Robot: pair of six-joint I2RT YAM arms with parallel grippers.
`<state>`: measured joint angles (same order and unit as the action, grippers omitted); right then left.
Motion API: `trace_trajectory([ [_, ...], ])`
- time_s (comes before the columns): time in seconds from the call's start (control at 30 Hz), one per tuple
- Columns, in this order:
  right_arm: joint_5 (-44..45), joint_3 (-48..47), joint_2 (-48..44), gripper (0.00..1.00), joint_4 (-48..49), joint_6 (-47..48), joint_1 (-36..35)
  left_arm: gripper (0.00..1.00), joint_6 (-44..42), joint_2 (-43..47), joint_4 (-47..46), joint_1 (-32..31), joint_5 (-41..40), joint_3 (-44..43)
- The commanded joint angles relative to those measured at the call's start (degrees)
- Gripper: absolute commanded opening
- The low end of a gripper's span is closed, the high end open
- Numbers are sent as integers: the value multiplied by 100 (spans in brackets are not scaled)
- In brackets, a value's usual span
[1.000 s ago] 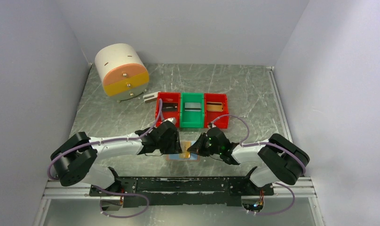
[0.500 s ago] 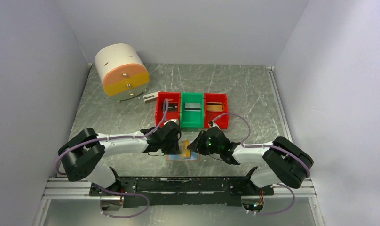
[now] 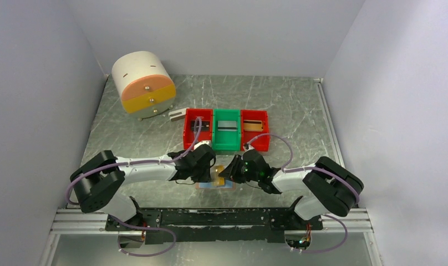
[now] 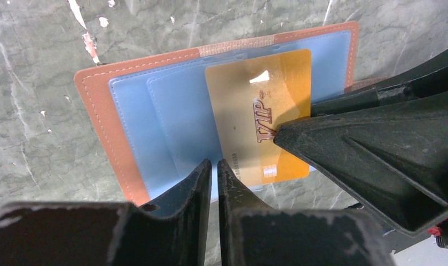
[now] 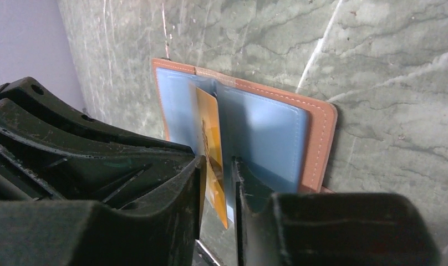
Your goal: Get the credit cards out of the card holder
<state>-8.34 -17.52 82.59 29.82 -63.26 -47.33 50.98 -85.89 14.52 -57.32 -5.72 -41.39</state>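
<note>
The tan-brown card holder [image 4: 100,94] lies open and flat on the table near the front edge, its pale blue pockets facing up [image 3: 215,187]. One yellow-orange credit card [image 4: 249,111] marked VIP is wholly out of the pockets, tilted above the holder. My left gripper [image 4: 214,166] is shut, its tips down on the blue pocket's near edge beside the card [image 3: 208,169]. My right gripper [image 5: 217,166] stands slightly open with the card's free edge between its fingers and a gap showing on one side [image 3: 228,173]. One right fingertip [image 4: 280,136] touches the card's face.
Three small bins stand in a row behind the holder: red [image 3: 198,128], green [image 3: 227,130], red [image 3: 255,128], each with a flat card inside. A small grey-white block [image 3: 177,114] and a round drawer unit [image 3: 143,83] sit at the back left. Walls close both sides.
My left jaws have closed and the left gripper has moved down onto the holder. My right jaws have parted a little around the card's edge.
</note>
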Motion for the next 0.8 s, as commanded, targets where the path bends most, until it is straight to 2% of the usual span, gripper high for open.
trace_trajectory([
  [0.0, -68, 123, 120, 25, -7, -12, -7, 16, 43, -220, 372, -86, -196, -50],
  [0.13, -83, 87, 112, 14, -82, 31, -5, 15, 35, -278, 450, -103, -240, -118],
  [0.2, 110, 14, -65, 7, -448, 122, -2, 14, 46, -281, 518, -116, -286, -146],
  [0.5, 1150, 14, -1431, 0, -2124, 402, 39, 18, 166, -9, 412, -139, -473, 10],
  [0.6, 1316, 112, -2012, 0, -2289, 545, 47, 23, 169, 120, 382, -157, -499, -7],
  [0.77, 1423, 267, -2844, 0, -2186, 913, 63, 39, 126, 479, 421, -168, -624, -102],
])
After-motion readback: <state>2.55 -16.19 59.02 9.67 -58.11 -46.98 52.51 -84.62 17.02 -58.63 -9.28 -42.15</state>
